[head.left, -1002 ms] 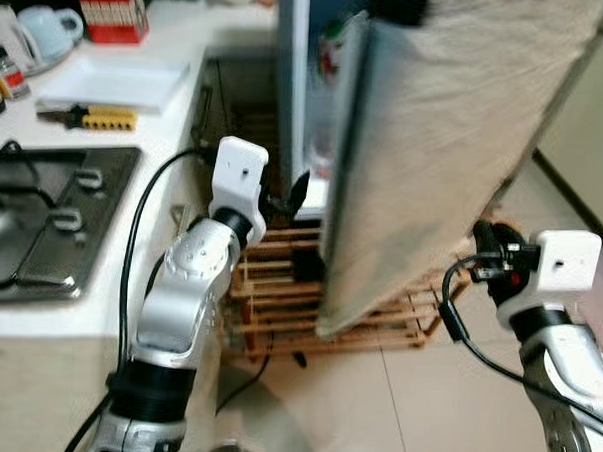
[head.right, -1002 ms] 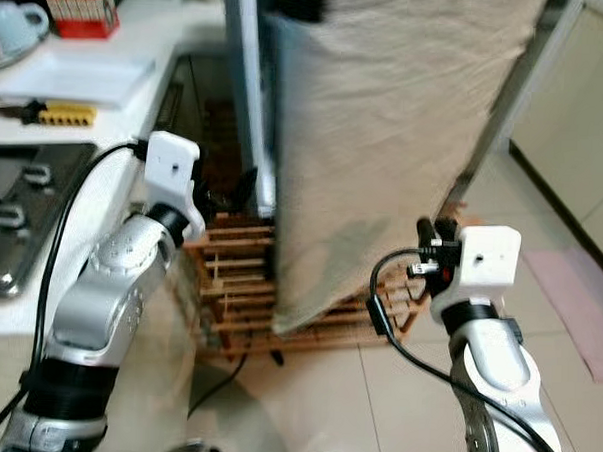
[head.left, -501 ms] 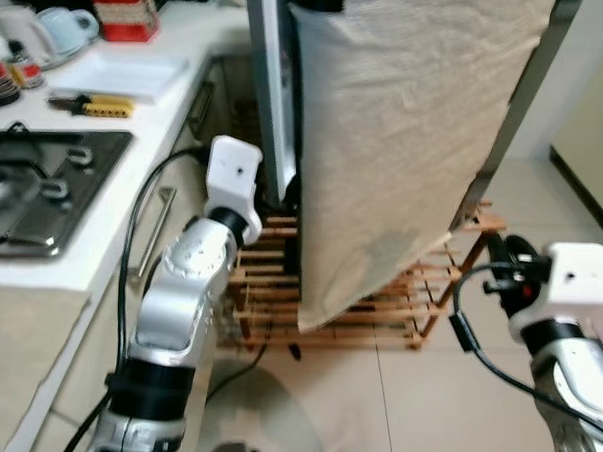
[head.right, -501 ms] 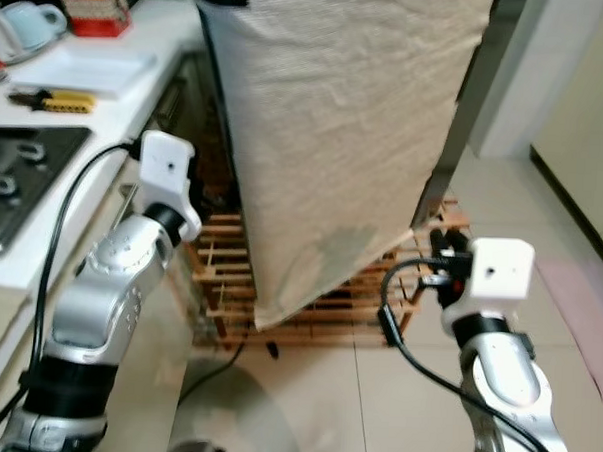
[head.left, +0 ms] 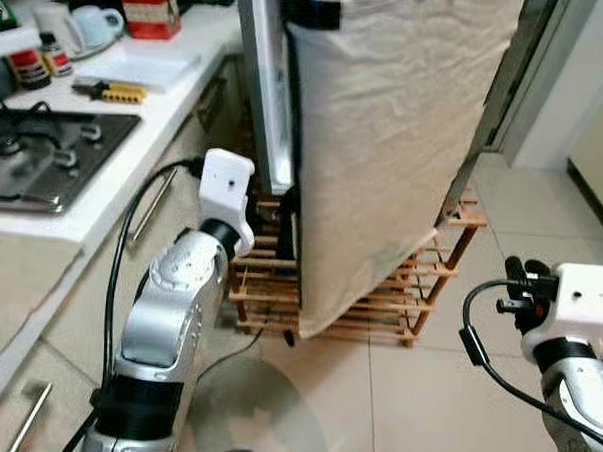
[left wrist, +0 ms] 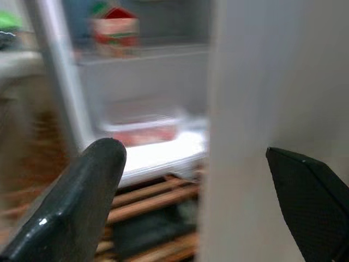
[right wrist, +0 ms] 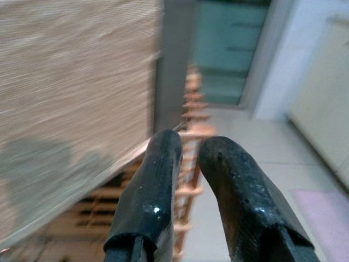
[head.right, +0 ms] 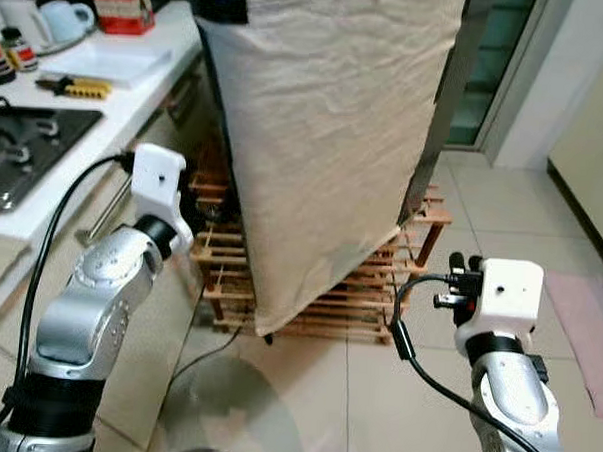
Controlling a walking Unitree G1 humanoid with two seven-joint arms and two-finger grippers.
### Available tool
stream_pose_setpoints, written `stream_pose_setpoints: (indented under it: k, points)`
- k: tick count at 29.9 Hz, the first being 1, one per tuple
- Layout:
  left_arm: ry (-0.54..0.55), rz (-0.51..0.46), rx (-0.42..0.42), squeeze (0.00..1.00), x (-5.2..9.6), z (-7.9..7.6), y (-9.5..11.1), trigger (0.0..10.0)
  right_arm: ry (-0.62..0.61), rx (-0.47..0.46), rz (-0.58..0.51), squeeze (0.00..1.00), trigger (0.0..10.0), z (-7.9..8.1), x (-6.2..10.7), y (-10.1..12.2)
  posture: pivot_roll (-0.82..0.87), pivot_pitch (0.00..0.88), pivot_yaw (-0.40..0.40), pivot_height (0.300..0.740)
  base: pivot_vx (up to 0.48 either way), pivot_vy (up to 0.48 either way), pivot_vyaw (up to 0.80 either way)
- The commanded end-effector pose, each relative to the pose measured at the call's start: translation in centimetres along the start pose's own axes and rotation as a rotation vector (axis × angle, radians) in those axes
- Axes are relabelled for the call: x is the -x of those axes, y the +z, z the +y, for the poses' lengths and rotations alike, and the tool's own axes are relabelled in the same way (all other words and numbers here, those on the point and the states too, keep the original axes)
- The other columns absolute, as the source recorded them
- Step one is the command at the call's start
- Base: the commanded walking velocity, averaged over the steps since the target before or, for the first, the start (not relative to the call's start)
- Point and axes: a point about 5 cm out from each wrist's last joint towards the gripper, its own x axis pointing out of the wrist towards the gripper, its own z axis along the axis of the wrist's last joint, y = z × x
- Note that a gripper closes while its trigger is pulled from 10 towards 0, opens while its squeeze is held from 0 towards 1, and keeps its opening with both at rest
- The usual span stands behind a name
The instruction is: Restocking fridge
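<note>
Head views: the fridge door (head.left: 262,94) stands ajar, its broad face to the camera, draped with a beige cloth cover (head.right: 325,137). The fridge rests on a wooden slatted rack (head.right: 364,289) on the tiled floor (head.right: 394,390). The left gripper (head.left: 288,200) is raised beside the door's lower edge. The right gripper (head.left: 514,290) hangs apart over the tiles, right of the rack. On the counter (head.left: 106,127) to the left lie a gas hob (head.left: 44,160), a white tray (head.left: 148,69) and a red carton (head.left: 146,1).

Left wrist view: the fingers (left wrist: 76,207) are spread wide, empty. Between them show the door's edge and the fridge interior, with a red-and-green carton (left wrist: 113,34) on a shelf and a clear container (left wrist: 143,126) below; blurred.

Right wrist view: the fingers (right wrist: 150,196) are nearly together, holding nothing, pointed past the cloth toward the rack.
</note>
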Motion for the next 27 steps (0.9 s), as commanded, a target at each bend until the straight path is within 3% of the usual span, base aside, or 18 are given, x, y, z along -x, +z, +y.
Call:
stream_pose_setpoints:
  k: [1, 2, 3, 8, 9, 11, 12, 14, 16, 17, 18, 20, 21, 23, 27]
  points:
    - [-0.087, -0.036, 0.014, 0.00, 0.4, -0.7, 0.8, 10.0, -0.009, 0.011, 0.016, 0.00, 10.0, -0.4, 0.1, -0.4, -0.04, 0.014, 0.032, 0.740, 0.000, 0.000, 0.00]
    - [-0.233, -0.026, 0.041, 0.00, 1.4, -1.4, 0.9, 10.0, -0.007, 0.019, 0.044, 0.00, 10.0, -0.6, 0.3, -1.1, -0.04, 0.012, 0.027, 0.740, 0.000, 0.000, 0.00]
    - [-0.233, -0.026, 0.041, 0.00, 1.4, -1.4, 0.9, 10.0, -0.007, 0.019, 0.044, 0.00, 10.0, -0.6, 0.3, -1.1, -0.04, 0.012, 0.027, 0.740, 0.000, 0.000, 0.00]
    - [-0.552, 0.007, 0.056, 0.00, 3.7, -3.0, 1.3, 10.0, 0.001, 0.041, 0.105, 0.00, 10.0, -1.0, 0.9, -2.5, -0.04, 0.013, 0.019, 0.740, 0.000, 0.000, 0.00]
    - [-0.660, 0.010, 0.117, 0.00, 4.5, -3.7, 1.7, 10.0, -0.004, 0.053, 0.135, 0.00, 10.0, -1.3, 1.3, -3.3, -0.04, 0.014, 0.016, 0.740, 0.000, 0.000, 0.00]
    - [-0.696, 0.008, 0.144, 0.00, 4.7, -4.0, 1.9, 10.0, -0.007, 0.056, 0.145, 0.00, 10.0, -1.4, 1.5, -3.6, -0.03, 0.015, 0.015, 0.740, 0.000, 0.000, 0.00]
    - [-0.810, -0.005, 0.247, 0.00, 5.6, -4.7, 2.6, 10.0, -0.036, 0.050, 0.178, 0.00, 10.0, -2.1, 2.2, -4.5, -0.03, 0.016, 0.015, 0.740, 0.000, 0.000, 0.00]
    - [-0.813, -0.021, 0.268, 0.00, 5.8, -4.7, 2.7, 10.0, -0.059, 0.045, 0.194, 0.00, 10.0, -2.6, 2.6, -5.0, -0.04, 0.020, 0.018, 0.740, 0.000, 0.000, 0.00]
    - [-0.726, -0.047, 0.246, 0.00, 5.3, -4.0, 2.4, 10.0, -0.097, 0.053, 0.213, 0.00, 10.0, -3.5, 3.1, -5.7, -0.05, 0.026, 0.017, 0.740, 0.000, 0.000, 0.00]
    - [-0.580, -0.057, 0.197, 0.00, 4.4, -2.7, 1.8, 10.0, -0.146, 0.052, 0.242, 0.00, 10.0, -4.4, 3.8, -6.5, -0.05, 0.028, 0.015, 0.740, 0.000, 0.000, 0.00]
    - [-0.580, -0.057, 0.197, 0.00, 4.4, -2.7, 1.8, 10.0, -0.146, 0.052, 0.242, 0.00, 10.0, -4.4, 3.8, -6.5, -0.05, 0.028, 0.015, 0.740, 0.000, 0.000, 0.00]
    - [-0.443, -0.049, 0.174, 0.00, 3.8, -1.0, 1.2, 10.0, -0.207, 0.058, 0.288, 0.00, 10.0, -5.5, 4.8, -7.8, -0.05, 0.033, 0.013, 0.740, 0.000, 0.000, 0.00]
    - [-0.443, -0.049, 0.174, 0.00, 3.8, -1.0, 1.2, 10.0, -0.207, 0.058, 0.288, 0.00, 10.0, -5.5, 4.8, -7.8, -0.05, 0.033, 0.013, 0.740, 0.000, 0.000, 0.00]
    - [-0.369, -0.031, 0.167, 0.00, 3.5, -0.1, 0.8, 10.0, -0.235, 0.081, 0.310, 0.00, 10.0, -6.1, 5.5, -8.4, -0.05, 0.037, 0.017, 0.740, 0.000, 0.000, 0.00]
    - [-0.120, 0.096, 0.063, 0.00, 2.2, 2.1, -1.0, 10.0, -0.276, 0.052, 0.309, 0.00, 10.0, -6.9, 6.4, -8.6, -0.06, 0.046, 0.025, 0.740, 0.000, 0.000, 0.00]
